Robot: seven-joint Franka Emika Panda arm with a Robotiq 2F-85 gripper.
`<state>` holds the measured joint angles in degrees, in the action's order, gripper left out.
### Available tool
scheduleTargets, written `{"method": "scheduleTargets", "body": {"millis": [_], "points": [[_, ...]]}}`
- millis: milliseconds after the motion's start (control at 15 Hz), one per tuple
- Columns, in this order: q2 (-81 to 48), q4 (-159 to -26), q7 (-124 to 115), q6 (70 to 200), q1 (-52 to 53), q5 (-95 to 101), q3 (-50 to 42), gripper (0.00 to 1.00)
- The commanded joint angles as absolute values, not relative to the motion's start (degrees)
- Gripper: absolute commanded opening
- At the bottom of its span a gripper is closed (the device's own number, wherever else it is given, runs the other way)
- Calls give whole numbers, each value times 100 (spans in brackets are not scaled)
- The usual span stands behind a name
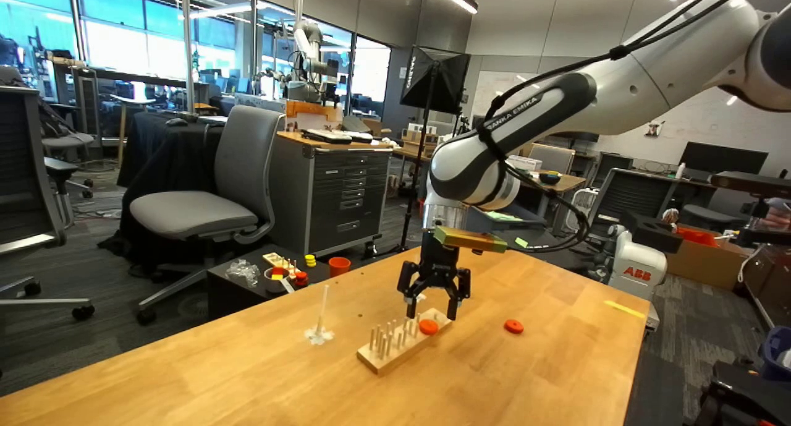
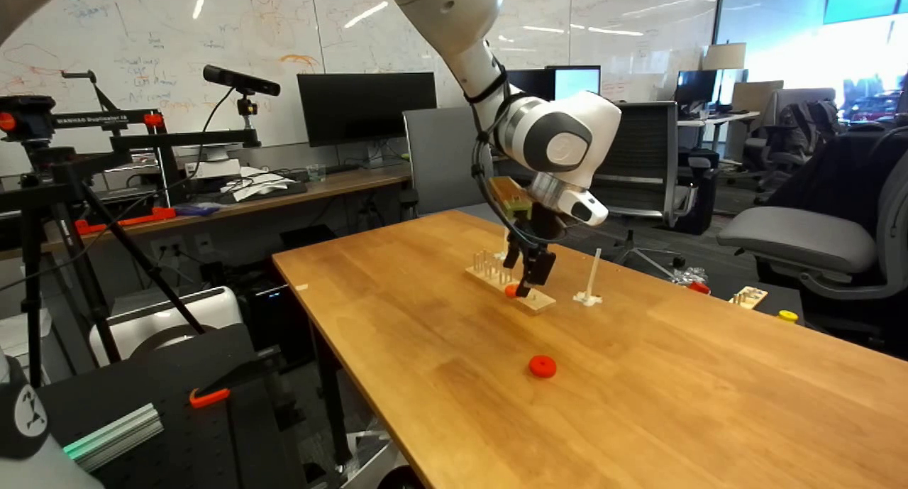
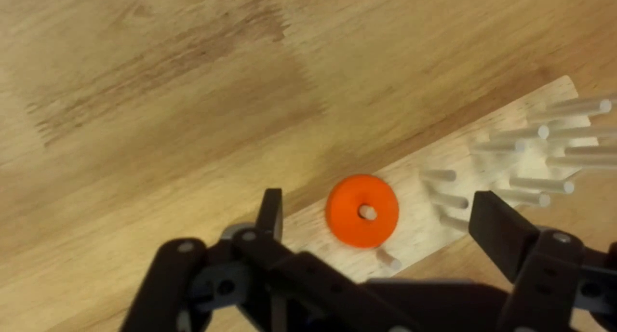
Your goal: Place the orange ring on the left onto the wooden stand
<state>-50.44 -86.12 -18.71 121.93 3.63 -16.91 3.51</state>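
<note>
An orange ring sits around a peg of the pale wooden stand, and the peg's tip shows through its hole. This ring on the stand also shows in both exterior views. A second, alike orange ring lies flat on the table apart from the stand; it also shows in an exterior view. My gripper is open and empty above the stand, its fingers apart on either side of the ring on the peg. Several pegs stand upright along the stand.
Two thin upright pegs stand on the wooden table near the stand. A low black side table beyond the table's edge holds an orange cup, yellow rings and another pegged stand.
</note>
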Motion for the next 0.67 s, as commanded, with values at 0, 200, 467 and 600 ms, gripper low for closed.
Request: {"method": "scheduleTargets", "body": {"millis": [0, 200, 467, 600], "points": [[-3985, -9973, -1495, 12844, 601, -1532, 388, 100], [-3334, -10768, -1477, 13132, 849, -1339, 408, 100], [-2429, -11737, -1811, 13270, 1201, -953, 362, 100], [-2064, -11996, -1969, 13024, 1287, -796, 389, 100]]}}
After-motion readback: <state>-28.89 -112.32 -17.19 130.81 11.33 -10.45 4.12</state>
